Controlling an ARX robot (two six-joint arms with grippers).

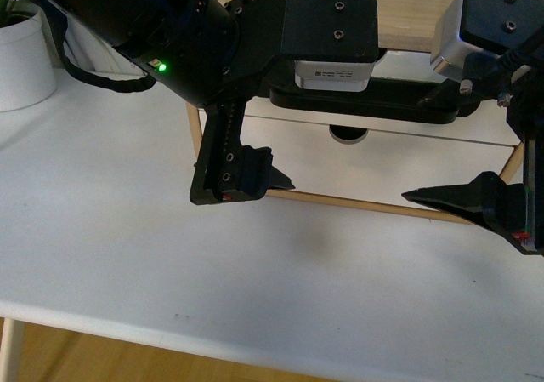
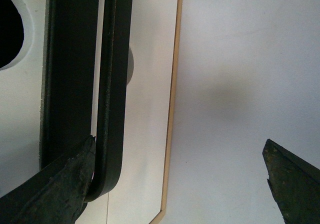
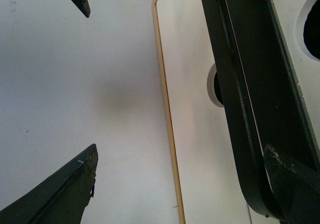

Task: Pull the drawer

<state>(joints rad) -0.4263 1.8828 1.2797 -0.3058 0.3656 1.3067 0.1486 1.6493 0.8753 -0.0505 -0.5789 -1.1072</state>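
Left gripper, right gripper spread wide, one finger each against bar handle. Drawer travel unclear; pull judged outstanding.

Drawer: white front panel edged in light wood, lying at 1 o'clock in the front view. Long black bar handle runs level along its far side. Half-round notch sits beside the handle's middle. How far it is pulled out cannot be told.
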